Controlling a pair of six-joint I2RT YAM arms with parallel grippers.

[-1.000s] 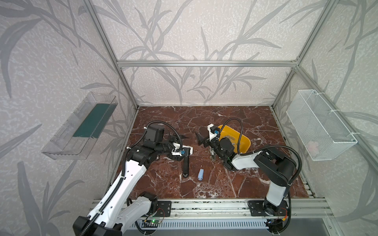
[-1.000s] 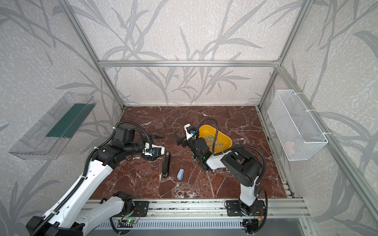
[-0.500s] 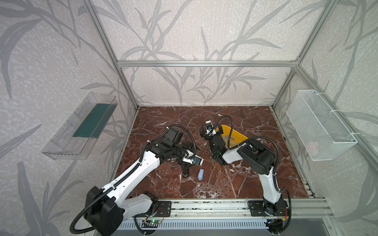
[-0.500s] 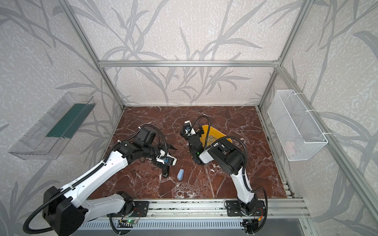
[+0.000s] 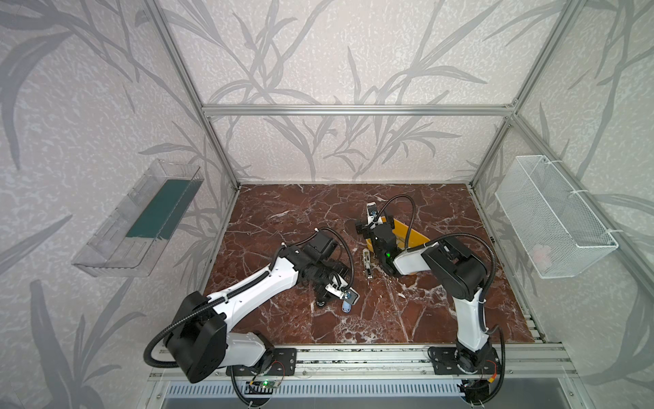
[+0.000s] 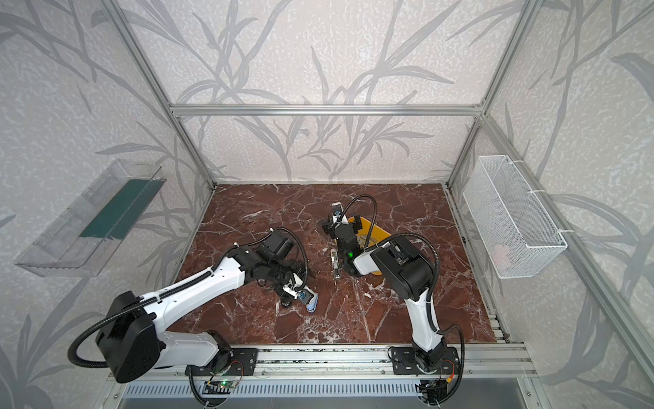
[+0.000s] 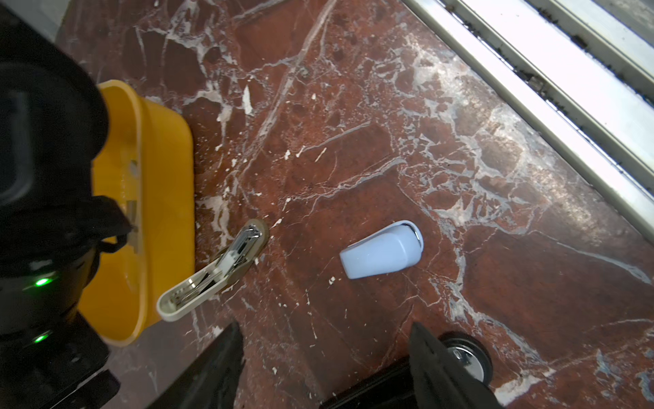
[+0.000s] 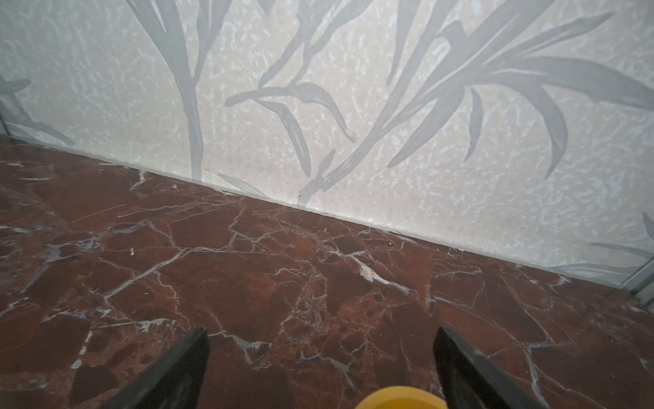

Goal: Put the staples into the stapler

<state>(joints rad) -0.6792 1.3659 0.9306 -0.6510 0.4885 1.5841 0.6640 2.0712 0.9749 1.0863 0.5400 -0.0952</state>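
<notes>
Since the left end effector (image 7: 325,329) hangs spread open, nothing pinched, with a black stapler (image 7: 463,357) right under its jaws, I'd worry it clips that or the pale blue stapler (image 7: 382,249) just ahead and skids them across the surface (image 7: 354,124). Further out the opened stapler (image 7: 212,272), metal track bare, sits just beside the yellow tray (image 7: 166,177), where the right end effector (image 8: 320,331) hovers, also wide and empty. Can't pick out the staples, presumably in that tray; flat little strips would be easy to fumble short of the track.
</notes>
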